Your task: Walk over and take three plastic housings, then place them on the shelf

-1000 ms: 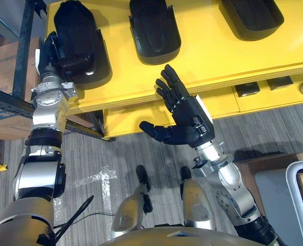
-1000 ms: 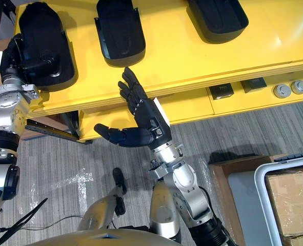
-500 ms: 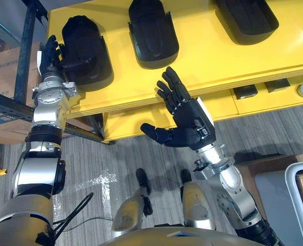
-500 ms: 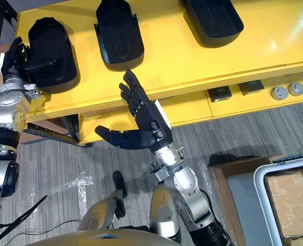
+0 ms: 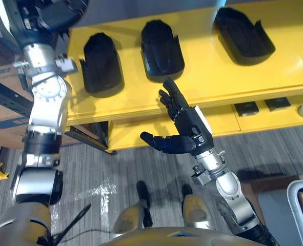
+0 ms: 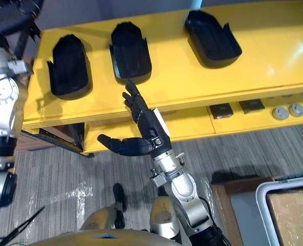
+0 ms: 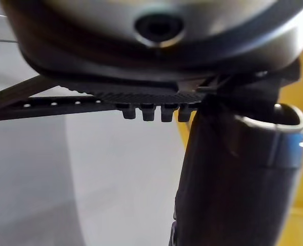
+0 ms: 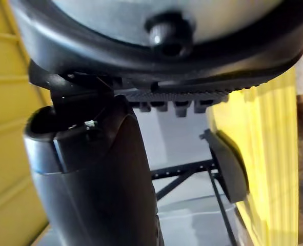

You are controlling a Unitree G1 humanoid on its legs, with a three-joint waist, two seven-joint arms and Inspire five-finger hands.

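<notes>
- Spanning the scene, the yellow shelf (image 5: 207, 77) bore three plastic housings in a row: left housing (image 5: 102, 64), middle housing (image 5: 162, 50), right housing (image 5: 242, 35).
- The right hand (image 5: 189, 124) hovered spread wide and empty near the front edge, below the middle housing.
- The left hand (image 5: 56, 14) was raised by the shelf's left end; it was spread open.
- Placing looked finished; the next move called for drawing both arms clear without nudging a housing.

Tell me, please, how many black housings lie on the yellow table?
3, in a row on the table: the left housing, the middle housing and the right housing. None looks hidden.
</notes>
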